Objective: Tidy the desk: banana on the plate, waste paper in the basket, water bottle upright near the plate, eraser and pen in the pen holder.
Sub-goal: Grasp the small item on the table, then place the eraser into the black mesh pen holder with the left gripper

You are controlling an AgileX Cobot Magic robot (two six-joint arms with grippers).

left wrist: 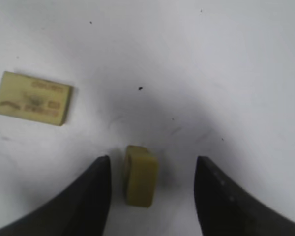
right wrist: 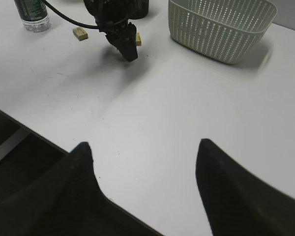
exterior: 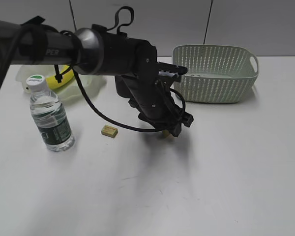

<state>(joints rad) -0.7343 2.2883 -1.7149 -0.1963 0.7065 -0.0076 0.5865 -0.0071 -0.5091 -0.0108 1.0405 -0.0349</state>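
Note:
My left gripper is open, low over the white desk. A small yellowish eraser stands on edge between its fingers, nearer the left finger, untouched. A second, flat eraser lies to the left. The water bottle stands upright beside the pale green plate, which holds the banana. The basket stands at the back right. My right gripper is open and empty above the desk's front edge. Pen and waste paper are out of view.
A dark shape behind the left arm may be the pen holder, mostly hidden. In the right wrist view the left gripper, the basket and the bottle show far off. The desk's front edge drops to a dark floor.

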